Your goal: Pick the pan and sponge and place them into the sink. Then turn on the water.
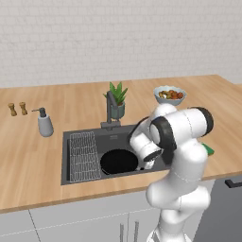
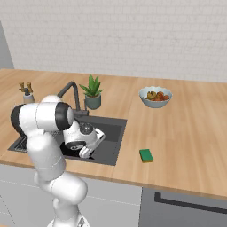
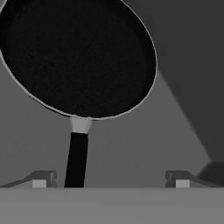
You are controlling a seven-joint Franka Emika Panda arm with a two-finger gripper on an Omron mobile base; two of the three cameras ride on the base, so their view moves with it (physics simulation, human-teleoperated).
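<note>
Pan (image 3: 78, 57) lying in sink (image 1: 116, 137), end effector (image 3: 109, 179) spread wide and empty just over its handle (image 3: 76, 159); sponge (image 2: 146, 155) on counter (image 2: 186, 146); risk: lifting fingertips (image 3: 41, 179) snag handle, shifting pan.

White arm (image 1: 182, 156) folded forward and bent low, wrist angled downward, gripper (image 3: 109, 178) with jaws spread wide, both dark fingertips (image 3: 41, 179) well apart, gripping nothing.

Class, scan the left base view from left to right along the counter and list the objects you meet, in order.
Two small shakers → soap dispenser → wire rack in the sink → pan → fruit bowl → sponge.
</note>
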